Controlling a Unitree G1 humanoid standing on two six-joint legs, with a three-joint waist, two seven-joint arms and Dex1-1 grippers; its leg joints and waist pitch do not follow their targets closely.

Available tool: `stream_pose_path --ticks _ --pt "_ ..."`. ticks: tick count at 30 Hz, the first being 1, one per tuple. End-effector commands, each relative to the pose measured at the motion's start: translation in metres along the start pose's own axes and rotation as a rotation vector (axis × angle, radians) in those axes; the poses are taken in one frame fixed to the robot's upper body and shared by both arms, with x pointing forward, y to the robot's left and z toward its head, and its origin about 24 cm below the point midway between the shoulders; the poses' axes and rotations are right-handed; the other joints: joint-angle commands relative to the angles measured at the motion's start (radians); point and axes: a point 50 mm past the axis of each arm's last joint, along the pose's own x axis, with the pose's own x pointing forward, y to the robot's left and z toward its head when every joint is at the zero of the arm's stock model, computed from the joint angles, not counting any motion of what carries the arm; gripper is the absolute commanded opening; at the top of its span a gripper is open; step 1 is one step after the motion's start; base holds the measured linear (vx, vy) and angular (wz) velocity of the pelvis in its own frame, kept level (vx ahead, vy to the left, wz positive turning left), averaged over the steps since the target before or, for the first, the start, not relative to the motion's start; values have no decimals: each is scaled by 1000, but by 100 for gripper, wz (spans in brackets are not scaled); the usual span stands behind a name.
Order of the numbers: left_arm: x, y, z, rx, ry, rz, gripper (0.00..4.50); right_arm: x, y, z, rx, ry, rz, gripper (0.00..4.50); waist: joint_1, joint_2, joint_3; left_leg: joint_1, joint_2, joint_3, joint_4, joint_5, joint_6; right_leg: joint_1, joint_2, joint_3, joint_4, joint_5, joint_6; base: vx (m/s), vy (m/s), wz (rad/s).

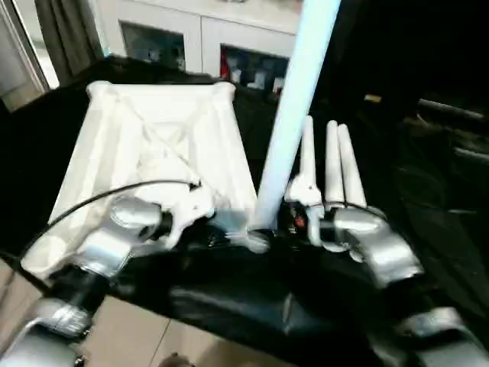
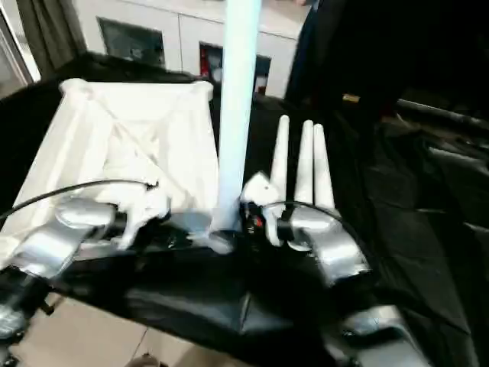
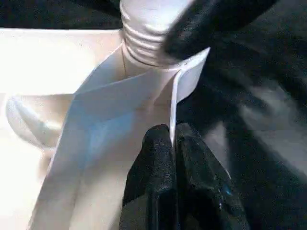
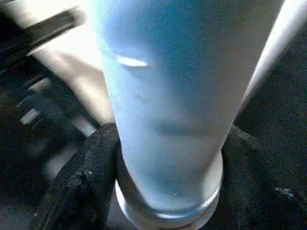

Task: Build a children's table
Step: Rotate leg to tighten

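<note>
tabletop [image 1: 153,145] upside down, one leg [image 1: 294,115] upright in corner socket, three legs [image 1: 330,164] lying

**Leg upright at the tabletop's near corner**

Between the left gripper [image 1: 200,222] and right gripper [image 1: 294,222], one white leg [image 1: 294,115] stands upright at the tabletop [image 1: 153,145] corner. Three spare legs [image 1: 330,164] lie just beyond the right gripper.

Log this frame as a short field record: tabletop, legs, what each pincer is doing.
tabletop: white tabletop lying ribbed underside up on the black cloth
upright leg: one leg stands in the near corner socket, threads showing
spare legs: three legs lie side by side on the cloth
left pincer: left pincer shut on a thin rib at the socket
right pincer: right pincer around the upright leg's base
background: white cabinet
</note>
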Motion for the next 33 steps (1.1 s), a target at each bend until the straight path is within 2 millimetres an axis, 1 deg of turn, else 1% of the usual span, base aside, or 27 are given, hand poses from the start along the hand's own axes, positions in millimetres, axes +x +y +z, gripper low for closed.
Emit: stream_pose_path --ticks 1,2,3,4,5,6,7,9,10,11,13,14,15,16,17,18,19,20,23,25,27,28,29,30,31,32,33 --pt "8 14 6 -91 6 222 0 13 1 -21 99 86 -168 272 -7 13 -56 9 11 -3 -74 -298 -49 28 -69 32 -95 -409 -141 0 0 0" --pt "15 14 10 -113 3 255 0 19 1 -20 145 81 -240 271 -9 16 -58 9 10 -5 -74 -293 -56 29 -68 30 -95 -401 -143 0 0 0" --pt "20 13 14 -129 0 277 0 24 2 -19 178 78 -293 271 -14 15 -59 6 8 -6 -74 -287 -62 32 -65 28 -92 -383 -143 0 0 0" --pt "29 11 20 -139 -6 291 0 31 5 -17 202 79 -338 271 -19 15 -59 7 8 -3 -73 -297 -58 28 -62 29 -95 -364 -144 0 0 0" --pt "32 9 22 -139 -8 297 0 34 7 -16 208 81 -349 271 -18 16 -59 6 6 -5 -71 -304 -58 28 -62 27 -94 -360 -142 0 0 0" --pt "35 8 25 -140 -8 306 0 37 9 -15 214 84 -366 271 -20 14 -60 5 6 -4 -71 -303 -48 30 -60 27 -93 -340 -142 0 0 0" --pt "41 6 30 -133 -11 312 0 42 12 -13 213 85 -376 271 -21 17 -61 6 7 -1 -70 -303 -39 28 -60 29 -96 -322 -148 0 0 0" --pt "46 2 35 -129 -21 311 0 46 16 -10 206 83 -373 271 -19 16 -64 0 6 -3 -70 -279 -32 34 -60 28 -90 -288 -150 0 0 0" --pt "52 -3 42 -124 -37 304 0 51 21 -7 194 78 -355 326 -18 15 -65 0 6 -2 -69 -268 -28 35 -59 28 -88 -264 -154 0 0 0" --pt "55 -5 46 -119 -47 300 0 54 24 -5 184 72 -345 326 -17 16 -66 -1 6 -1 -68 -262 -25 36 -60 28 -87 -252 -157 0 0 0" --pt "56 -5 47 -106 -52 304 0 56 26 -4 186 64 -329 347 -17 17 -66 -5 5 -1 -68 -245 -19 39 -58 27 -84 -219 -160 0 0 0" --pt "56 -4 46 -98 -49 314 0 57 25 -3 186 63 -334 358 -18 18 -69 -9 6 -3 -69 -226 -17 44 -58 26 -80 -187 -162 0 0 0" --pt "53 -1 42 -63 -39 324 0 57 23 -2 161 62 -344 366 -22 16 -68 -13 3 -4 -70 -220 -14 46 -57 24 -80 -185 -160 0 0 0" --pt "52 0 42 -41 -44 321 0 56 22 0 148 55 -351 377 -23 17 -69 -14 4 -5 -71 -219 -15 47 -60 23 -82 -199 -158 0 0 0" --pt "50 2 40 -26 -43 319 0 55 19 2 132 41 -352 377 -24 14 -70 -13 4 -4 -70 -219 -14 47 -60 24 -82 -198 -158 0 0 0" --pt "47 5 40 31 -47 318 0 52 15 8 111 5 -357 377 -22 16 -70 -9 5 -2 -68 -215 -10 44 -60 25 -83 -187 -162 0 0 0" --pt "47 6 40 53 -51 317 0 52 13 10 109 -4 -358 377 -21 14 -70 -9 5 -2 -68 -212 -6 43 -61 26 -84 -184 -162 0 0 0" --pt "46 6 41 62 -53 317 0 51 13 10 108 -9 -359 377 -18 15 -72 -6 6 0 -67 -201 -1 43 -60 28 -81 -158 -167 0 0 0" --pt "42 15 42 123 -67 338 0 39 3 19 51 -69 -354 377 -14 17 -73 -6 5 3 -65 -172 8 45 -57 27 -75 -91 -180 0 0 0" --pt "40 21 47 150 -86 392 0 30 0 23 23 -99 -344 377 -10 19 -77 -8 4 3 -61 -131 18 51 -54 26 -67 -13 -185 0 0 0" --pt "39 26 53 141 -121 438 0 22 -3 24 3 -118 -336 377 -10 18 -77 -9 4 3 -61 -127 23 52 -55 26 -67 10 -191 0 0 0" --pt "38 28 57 130 -147 457 46 17 -5 25 -10 -128 -338 381 -7 17 -81 -8 4 3 -57 -113 27 54 -56 26 -62 35 -199 0 0 0" --pt "38 28 57 130 -147 457 57 17 -5 25 -10 -128 -338 381 -5 16 -80 -8 4 4 -55 -102 32 53 -54 27 -61 53 -200 0 0 0" --pt "35 34 64 80 -198 504 57 8 -7 28 -25 -146 -348 381 -3 25 -79 -11 4 2 -55 -95 36 54 -55 27 -60 74 -212 0 0 0" --pt "35 34 64 78 -200 507 57 8 -7 28 -25 -146 -349 381 0 20 -82 -8 7 3 -53 -90 33 55 -55 26 -58 108 -219 0 0 0" --pt "31 40 67 54 -221 580 66 2 -8 30 -32 -156 -353 381 1 29 -81 -8 6 2 -53 -92 31 54 -53 26 -55 116 -224 0 0 0" --pt "27 44 67 41 -219 626 87 0 -7 31 -34 -159 -354 381 1 25 -81 -9 5 3 -53 -95 33 56 -50 25 -57 125 -222 0 0 0"
